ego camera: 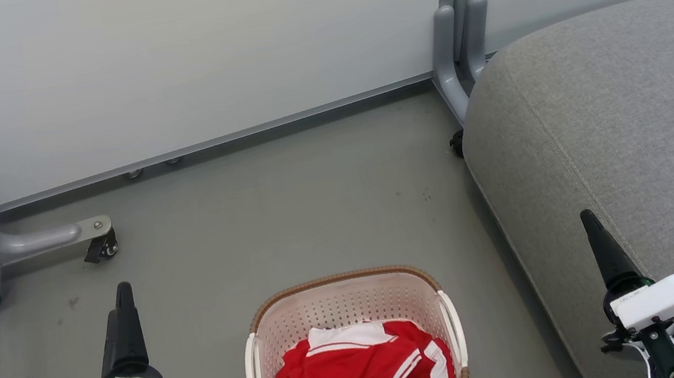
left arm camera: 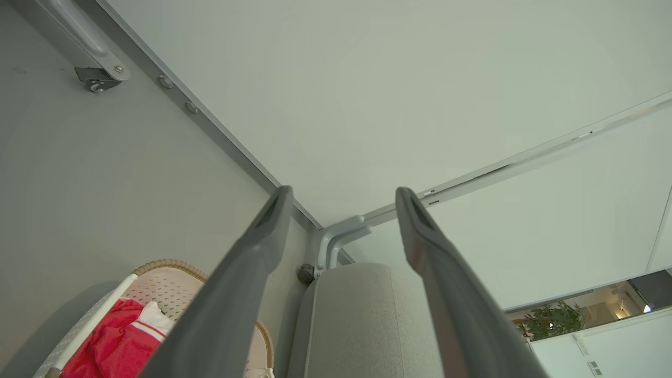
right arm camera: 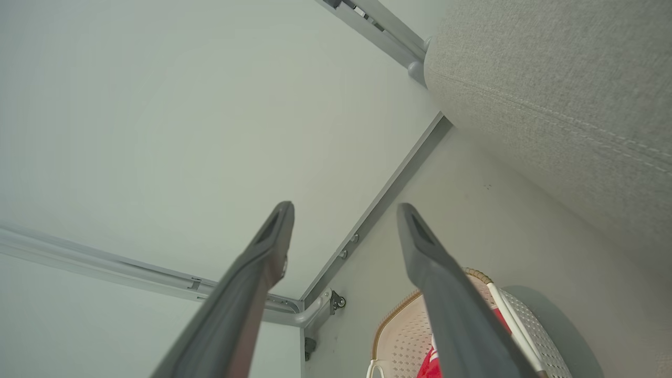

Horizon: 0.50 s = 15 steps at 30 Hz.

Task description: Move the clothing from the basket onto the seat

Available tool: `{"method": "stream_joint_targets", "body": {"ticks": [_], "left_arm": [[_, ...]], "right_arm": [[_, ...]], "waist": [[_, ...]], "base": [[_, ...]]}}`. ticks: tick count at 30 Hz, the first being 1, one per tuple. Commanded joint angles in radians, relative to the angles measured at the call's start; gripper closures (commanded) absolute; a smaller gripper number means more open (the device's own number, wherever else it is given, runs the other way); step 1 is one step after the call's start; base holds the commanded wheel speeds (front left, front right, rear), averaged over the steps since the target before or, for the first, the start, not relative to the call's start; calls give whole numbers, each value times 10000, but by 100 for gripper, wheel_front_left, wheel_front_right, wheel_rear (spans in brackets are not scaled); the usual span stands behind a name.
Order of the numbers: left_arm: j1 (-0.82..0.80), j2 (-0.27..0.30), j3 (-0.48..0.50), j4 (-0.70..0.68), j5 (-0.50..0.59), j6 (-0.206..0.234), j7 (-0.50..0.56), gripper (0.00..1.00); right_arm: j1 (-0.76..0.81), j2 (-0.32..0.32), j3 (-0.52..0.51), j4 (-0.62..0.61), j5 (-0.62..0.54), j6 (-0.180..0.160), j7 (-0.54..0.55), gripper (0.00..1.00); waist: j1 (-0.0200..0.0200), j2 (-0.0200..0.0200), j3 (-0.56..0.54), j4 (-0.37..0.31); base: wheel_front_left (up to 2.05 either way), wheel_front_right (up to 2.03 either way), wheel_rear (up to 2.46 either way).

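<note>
The cream perforated basket (ego camera: 343,303) with its brown woven rim stands on the floor at the bottom centre of the head view. Crumpled red clothing (ego camera: 363,373) with white stripes fills it. The grey seat (ego camera: 619,129) spreads out on the right. My left gripper (ego camera: 123,295) hangs left of the basket, and the left wrist view shows it (left arm camera: 341,197) open and empty, with the basket (left arm camera: 173,278) and clothing (left arm camera: 113,344) at lower left. My right gripper (ego camera: 589,221) hovers over the seat's front edge, open and empty (right arm camera: 344,210), the basket (right arm camera: 404,331) to its left.
Pale partition panels (ego camera: 174,60) close off the back and left. Their grey metal feet carry castors, one (ego camera: 101,245) at the left and one (ego camera: 456,144) by the seat's corner. Grey floor (ego camera: 289,222) lies between the basket and the panels.
</note>
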<state>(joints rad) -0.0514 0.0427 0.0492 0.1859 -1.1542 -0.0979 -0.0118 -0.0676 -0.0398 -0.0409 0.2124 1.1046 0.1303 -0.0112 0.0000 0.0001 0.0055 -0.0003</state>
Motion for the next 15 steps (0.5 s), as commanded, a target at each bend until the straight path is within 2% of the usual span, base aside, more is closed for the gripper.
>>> {"method": "stream_joint_targets", "body": {"ticks": [1,15], "left_arm": [[-13,65,-86,-248,554,53,-137,0],[308,75,-399,-601,2660,281,-635,0]], "right_arm": [[-3,-75,42,-237,-534,3,-139,0],[101,-124,625,-454,-3215,4,-632,0]], "waist": [[0,-1,-7,-4],[0,-1,-28,-13]], "base": [[0,0,0],[0,0,0]]}}
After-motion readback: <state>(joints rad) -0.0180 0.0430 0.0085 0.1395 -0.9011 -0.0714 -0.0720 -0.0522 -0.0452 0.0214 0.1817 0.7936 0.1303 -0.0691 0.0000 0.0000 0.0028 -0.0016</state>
